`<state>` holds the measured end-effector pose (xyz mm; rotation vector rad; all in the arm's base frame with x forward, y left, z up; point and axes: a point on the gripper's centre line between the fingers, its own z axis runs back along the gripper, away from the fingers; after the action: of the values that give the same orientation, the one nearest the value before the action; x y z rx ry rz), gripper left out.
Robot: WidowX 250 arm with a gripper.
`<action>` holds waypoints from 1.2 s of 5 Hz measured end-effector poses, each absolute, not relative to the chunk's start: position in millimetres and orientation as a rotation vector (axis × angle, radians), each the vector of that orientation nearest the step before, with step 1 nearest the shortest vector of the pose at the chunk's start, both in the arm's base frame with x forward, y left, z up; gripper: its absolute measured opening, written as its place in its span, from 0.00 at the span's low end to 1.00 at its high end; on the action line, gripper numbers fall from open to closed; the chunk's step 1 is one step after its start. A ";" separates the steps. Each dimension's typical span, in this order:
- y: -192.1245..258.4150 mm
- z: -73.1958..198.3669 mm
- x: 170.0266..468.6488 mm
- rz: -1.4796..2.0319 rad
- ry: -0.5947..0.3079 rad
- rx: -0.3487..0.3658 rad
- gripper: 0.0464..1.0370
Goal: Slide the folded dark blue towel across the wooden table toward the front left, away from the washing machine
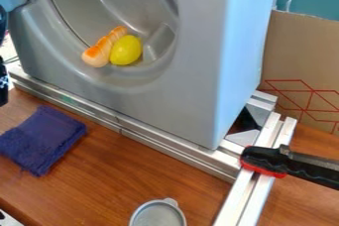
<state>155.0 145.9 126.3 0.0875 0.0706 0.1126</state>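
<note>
Claw: lower end of a black part [3, 95] at the left edge of the view, beside the front of the grey washer [192, 91]. Whether apart or together, cannot tell; no item seen clamped in the visible portion.
Nearest item: dark blue cloth [43, 138], folded, lying flat on the desk [119, 170].
Bearing, claw to cloth: toward the camera and somewhat to the right in the view. Exact height of claw over desk cannot be told.
Cloth, top edge: running from upper left to lower right; nearly parallel to the metal rail [165, 145] at the washer's foot. Near edge frayed.
Yellow rounded item [126, 50]: inside the washer's round opening, at its lower part; right of the claw and higher in the view. Long axis well tilted, from lower left to upper right.
Orange-and-cream item [102, 49]: in the same opening, on the claw's side of the yellow one and appearing to touch it. Long axis from lower left to upper right.
Access to opening: front unobstructed in the view; the lower rim stands between both items and the desk. Judged relevant to any approach from low down.
Nearer arm: single arm only.
Round grey dish [157, 215]: bottom edge of the view, well apart from claw and cloth.
</note>
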 end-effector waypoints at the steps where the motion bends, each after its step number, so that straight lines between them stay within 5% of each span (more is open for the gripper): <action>1: 145.0 121.0 154.8 0.114 0.088 0.075 0.96; 2: 151.1 95.0 184.1 0.044 0.122 0.131 0.96; 3: 159.5 77.4 213.6 0.055 -0.022 0.172 0.96; 6: 173.9 10.2 234.4 0.089 -0.005 0.090 0.96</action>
<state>234.4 173.9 10.2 0.0903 -0.0053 0.0890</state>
